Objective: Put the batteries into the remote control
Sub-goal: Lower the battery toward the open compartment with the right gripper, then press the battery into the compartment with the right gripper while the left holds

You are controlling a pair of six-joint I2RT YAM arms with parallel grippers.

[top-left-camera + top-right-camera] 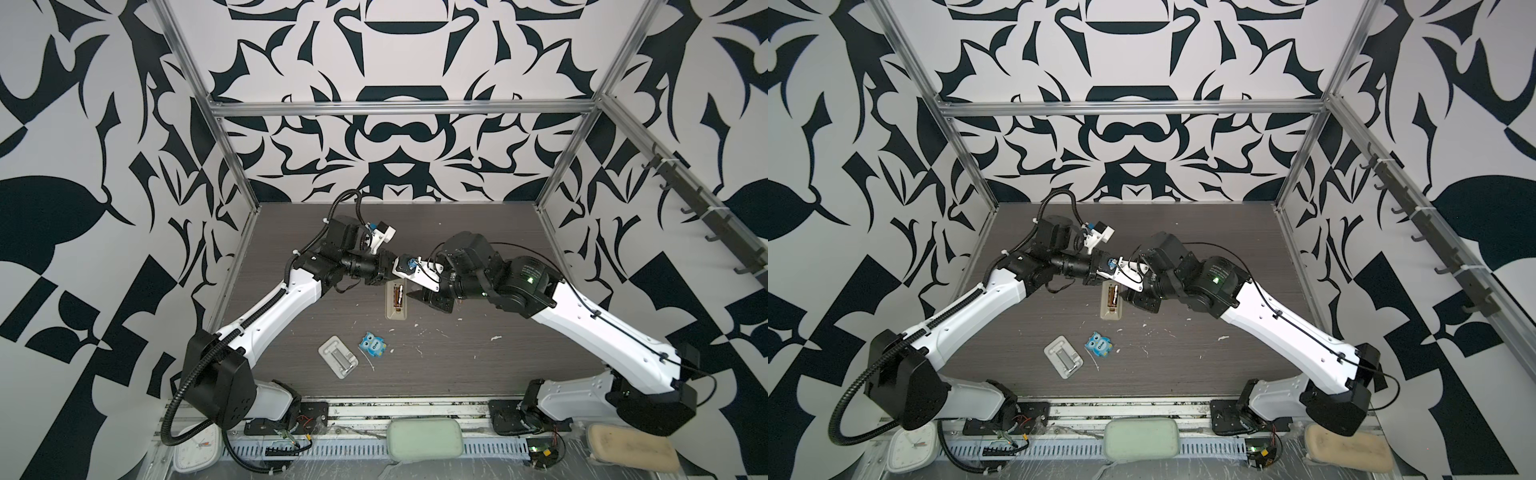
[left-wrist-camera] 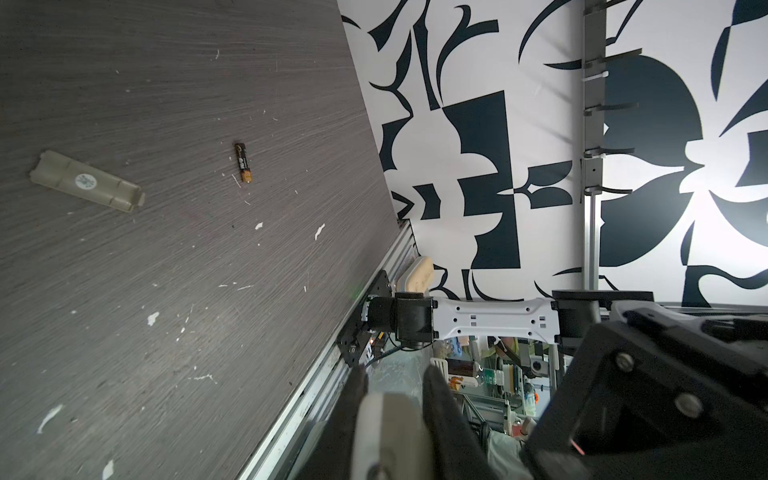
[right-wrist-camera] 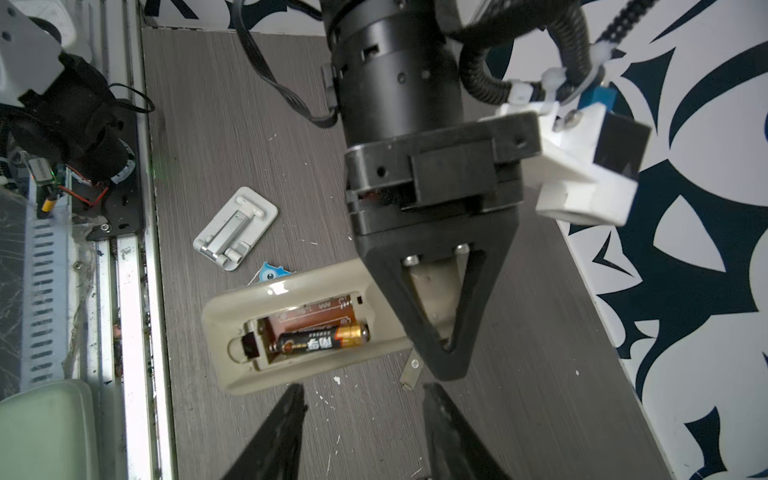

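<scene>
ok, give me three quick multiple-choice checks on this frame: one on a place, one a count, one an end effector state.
1. Where does the blue owl lie?
A) beside the white tray, nearer the camera than the remote control
B) on top of the remote control
C) held in the air

2. The remote control's battery bay holds:
A) nothing
B) one battery
C) two batteries

3. The right end effector is:
A) shut on a battery
B) open and empty
C) shut on the remote control

Answers:
1 A: both top views show the owl next to the tray, on the near side of the remote control.
2 B: the right wrist view shows one slot filled and the other bare.
3 B: its fingers stand apart with nothing between them.
</scene>
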